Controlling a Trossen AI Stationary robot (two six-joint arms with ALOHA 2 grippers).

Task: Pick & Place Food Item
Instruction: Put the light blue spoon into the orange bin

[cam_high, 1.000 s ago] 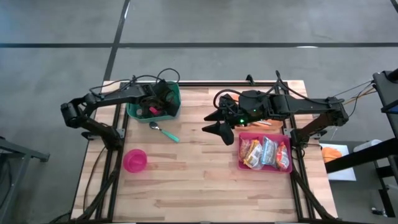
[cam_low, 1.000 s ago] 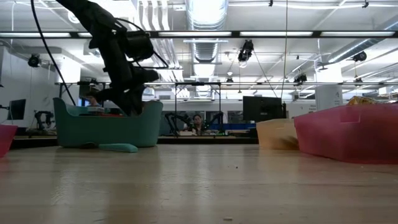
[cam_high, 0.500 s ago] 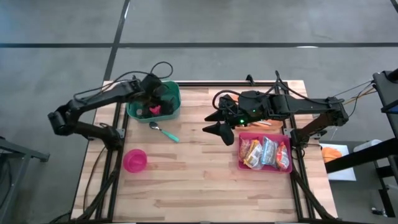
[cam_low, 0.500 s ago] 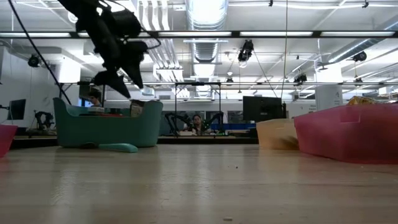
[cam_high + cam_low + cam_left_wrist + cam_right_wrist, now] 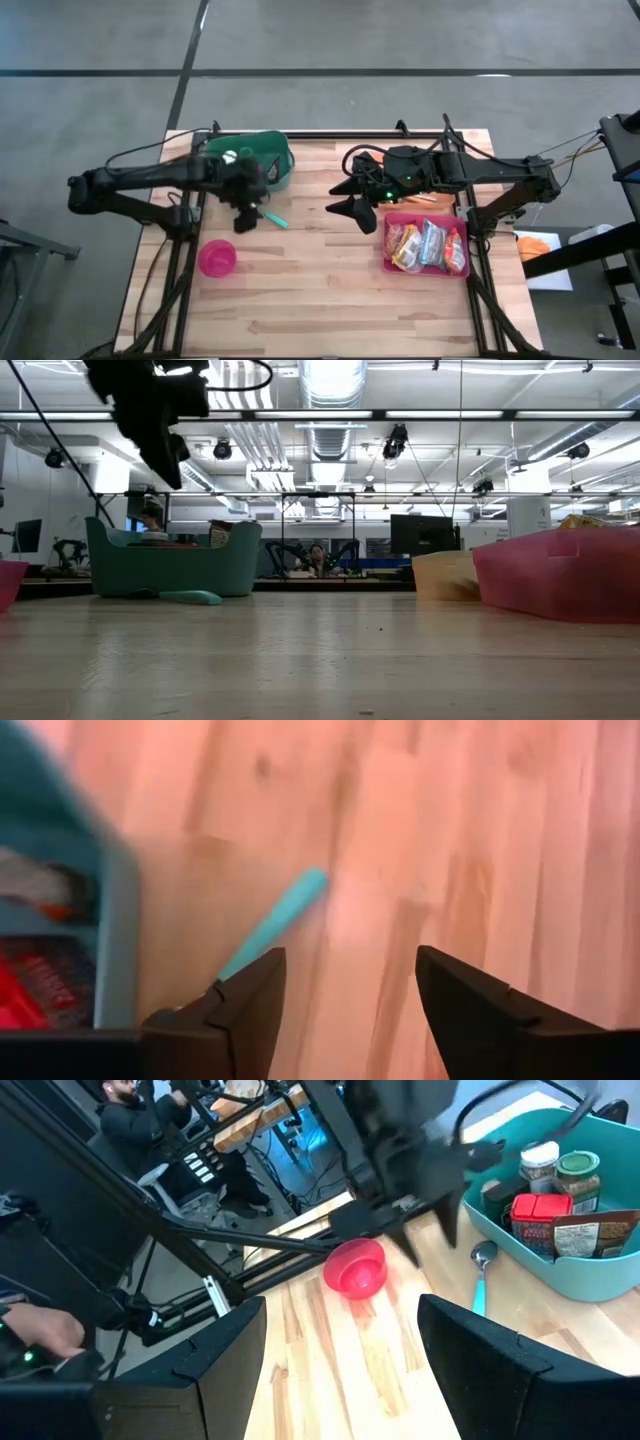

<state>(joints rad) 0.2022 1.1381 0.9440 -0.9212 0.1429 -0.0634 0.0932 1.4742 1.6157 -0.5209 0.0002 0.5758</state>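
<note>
Food items sit in the teal bin at the table's far left: jars, a red box, a packet. Left gripper hovers just outside the bin above the teal spoon, fingers parted, empty. Right gripper waits mid-table, fingers spread, beside the red tray of snack packets. Pink bowl stands nearer the front.

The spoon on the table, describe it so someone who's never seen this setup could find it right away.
Start at the teal bin at the table's back left. The spoon lies flat on the wood just in front of it, partly under the left gripper. Its teal handle and small metal bowl set it apart from the round pink bowl nearer the front edge.
</note>
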